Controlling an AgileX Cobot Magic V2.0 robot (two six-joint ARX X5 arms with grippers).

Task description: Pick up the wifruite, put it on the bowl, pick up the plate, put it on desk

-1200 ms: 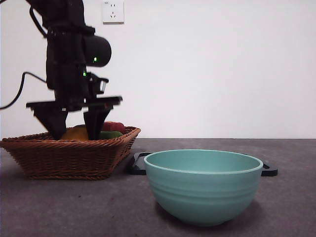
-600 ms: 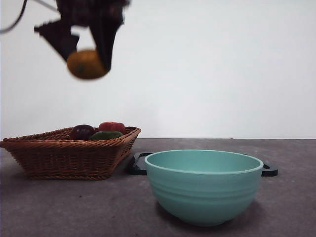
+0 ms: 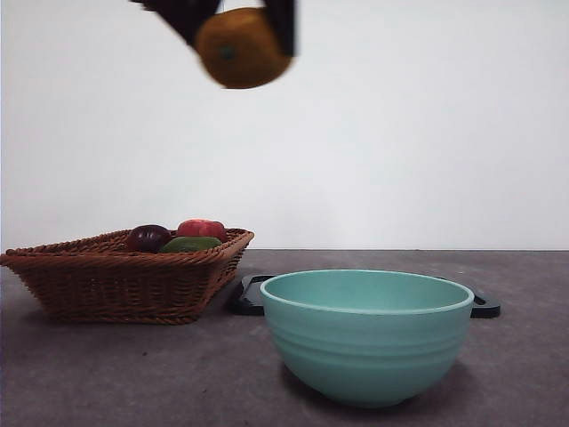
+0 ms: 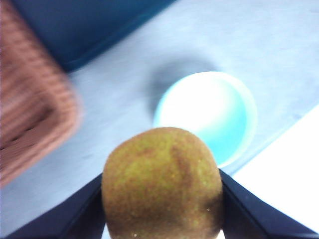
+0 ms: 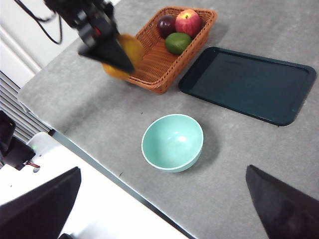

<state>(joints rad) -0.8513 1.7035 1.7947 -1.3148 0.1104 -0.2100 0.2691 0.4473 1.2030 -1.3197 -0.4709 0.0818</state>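
Left gripper (image 3: 238, 22) high above the table (image 3: 133, 374), fingers (image 4: 79, 214) clamped on the wifruite (image 3: 243, 49), left of the bowl (image 3: 366, 334), open air below, basket (image 3: 124, 276) far left, right gripper (image 5: 164, 209) spread wide, waiting.

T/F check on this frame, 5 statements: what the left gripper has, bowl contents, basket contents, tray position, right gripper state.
1. The left gripper is shut on the wifruite, high above the desk. True.
2. The bowl already holds a fruit. False: the right wrist view shows it empty.
3. The wicker basket holds three fruits: dark purple, red and green. True.
4. The dark tray lies under the basket. False: it lies flat on the desk beside the basket, behind the bowl.
5. The right gripper grips the bowl's rim. False: it is open, high above the desk, holding nothing.
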